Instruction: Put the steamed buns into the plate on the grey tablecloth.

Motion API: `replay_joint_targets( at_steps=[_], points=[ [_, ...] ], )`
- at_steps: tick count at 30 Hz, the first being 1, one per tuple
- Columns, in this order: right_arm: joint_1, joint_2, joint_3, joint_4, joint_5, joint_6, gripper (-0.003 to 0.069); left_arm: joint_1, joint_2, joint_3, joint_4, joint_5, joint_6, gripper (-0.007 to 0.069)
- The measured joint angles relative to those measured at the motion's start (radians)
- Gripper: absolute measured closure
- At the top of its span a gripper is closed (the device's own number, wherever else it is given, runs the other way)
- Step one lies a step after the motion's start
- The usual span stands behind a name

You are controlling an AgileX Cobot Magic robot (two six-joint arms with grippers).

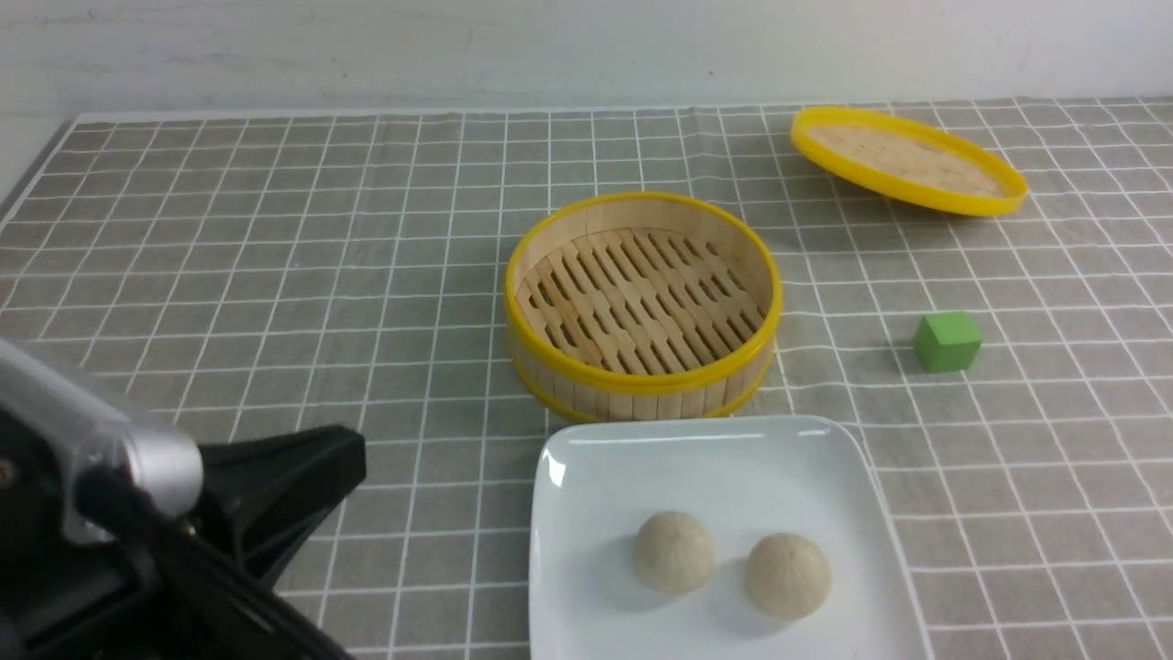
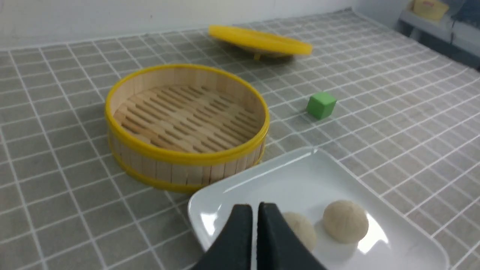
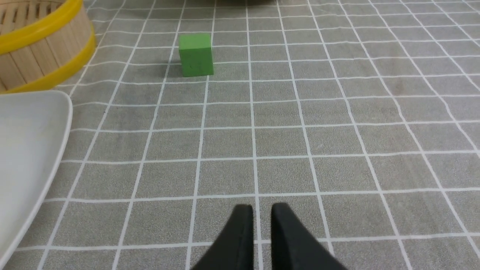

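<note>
Both steamed buns [image 1: 674, 552] rest on the white plate [image 1: 715, 477], so the placing appears complete.
The plate stands on the grey tablecloth [image 1: 440, 550] just beside the bare-bottomed steamer [image 1: 641, 380], presumably for a short transfer; the left gripper [image 2: 252, 210] and right gripper [image 3: 264, 210] hold nothing, their fingertips narrowly parted, probably because no bun needs moving.

Two buns [image 2: 345, 221] on the white plate [image 2: 262, 180]

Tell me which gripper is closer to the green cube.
Right. The right gripper points over bare cloth, with the green cube ahead and the cube looking larger from that wrist; the left gripper is across the plate from it.
</note>
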Motion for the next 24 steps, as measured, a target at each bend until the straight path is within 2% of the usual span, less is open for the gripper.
replay_joint_targets(
  at_steps=[3, 5, 6, 7, 14, 16, 17, 18, 20, 24],
  points=[
    [0.000, 0.000, 0.000, 0.000, 0.000, 0.000, 0.0555, 0.080, -0.033, 0.050, -0.091, 0.001, 0.079, 0.0578],
    [0.000, 0.000, 0.000, 0.000, 0.000, 0.000, 0.0551, 0.209, -0.088, 0.118, -0.135, 0.000, 0.123, 0.0575],
    [0.000, 0.000, 0.000, 0.000, 0.000, 0.000, 0.0550, 0.219, -0.098, 0.123, -0.136, 0.000, 0.124, 0.0575],
    [0.000, 0.000, 0.000, 0.000, 0.000, 0.000, 0.0548, 0.306, -0.146, 0.175, -0.137, 0.002, 0.131, 0.0573],
    [0.000, 0.000, 0.000, 0.000, 0.000, 0.000, 0.0540, 0.602, -0.448, 0.369, -0.137, 0.081, 0.141, 0.0568],
    [0.000, 0.000, 0.000, 0.000, 0.000, 0.000, 0.0538, 0.654, -0.498, 0.394, -0.142, 0.093, 0.146, 0.0566],
    [0.000, 0.000, 0.000, 0.000, 0.000, 0.000, 0.0537, 0.724, -0.550, 0.433, -0.151, 0.111, 0.162, 0.0562],
    [0.000, 0.000, 0.000, 0.000, 0.000, 0.000, 0.0536, 0.724, -0.554, 0.436, -0.151, 0.112, 0.163, 0.0561],
    [0.000, 0.000, 0.000, 0.000, 0.000, 0.000, 0.0533, 0.793, -0.575, 0.468, -0.156, 0.131, 0.183, 0.0559],
    [0.000, 0.000, 0.000, 0.000, 0.000, 0.000, 0.0526, 0.815, -0.579, 0.472, -0.156, 0.136, 0.191, 0.0558]
  ],
)
